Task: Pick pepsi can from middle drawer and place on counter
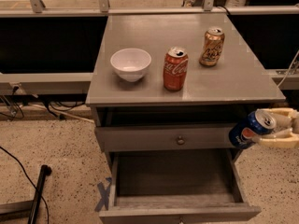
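My gripper (271, 129) comes in from the right edge and is shut on the pepsi can (250, 129), a dark blue can with a silver top. It holds the can tilted in the air, above the right wall of the open drawer (175, 178) and just below the counter's (140, 90) front right corner. The drawer is pulled out and its grey floor is bare.
On the counter stand a white bowl (131, 63), a red Coca-Cola can (175, 69) and a gold-brown can (211, 46). A closed drawer front with a round knob (180, 140) sits above the open drawer. A black pole (38, 190) and cables lie on the floor at left.
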`<state>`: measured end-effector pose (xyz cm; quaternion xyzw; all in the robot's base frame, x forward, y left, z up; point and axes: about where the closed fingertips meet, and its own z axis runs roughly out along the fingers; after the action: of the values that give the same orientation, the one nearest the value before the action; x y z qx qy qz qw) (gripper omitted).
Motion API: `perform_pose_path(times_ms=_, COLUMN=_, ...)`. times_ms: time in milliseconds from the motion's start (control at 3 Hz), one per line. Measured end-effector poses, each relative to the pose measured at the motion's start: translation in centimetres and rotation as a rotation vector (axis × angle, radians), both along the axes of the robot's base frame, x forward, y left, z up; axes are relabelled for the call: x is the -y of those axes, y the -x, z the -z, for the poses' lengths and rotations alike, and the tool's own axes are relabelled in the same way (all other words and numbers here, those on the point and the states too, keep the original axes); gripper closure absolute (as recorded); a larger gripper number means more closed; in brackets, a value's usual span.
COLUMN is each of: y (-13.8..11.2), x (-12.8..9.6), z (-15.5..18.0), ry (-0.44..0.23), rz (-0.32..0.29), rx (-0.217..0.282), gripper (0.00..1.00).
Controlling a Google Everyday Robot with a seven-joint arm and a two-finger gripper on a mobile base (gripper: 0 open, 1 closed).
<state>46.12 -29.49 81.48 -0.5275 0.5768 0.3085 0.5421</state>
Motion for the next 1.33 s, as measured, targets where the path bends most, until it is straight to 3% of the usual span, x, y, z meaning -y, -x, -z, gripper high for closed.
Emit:
perform_pose_path(times_ms=667, y=1.1, x=-6.3, z=-10.7, ry=0.193, rz=-0.190, rx=0.197, gripper=1.00)
perform_pose_path(times_ms=1000, y=-1.3, x=-8.4, z=-14.9, ry=0.264, rz=-0.209, rx=0.215, gripper=1.00)
perform_pose_path(times_ms=1333, y=-6.9, x=-8.3, z=-17.9, ry=0.267, rz=-0.114, rx=0.157, gripper=1.00)
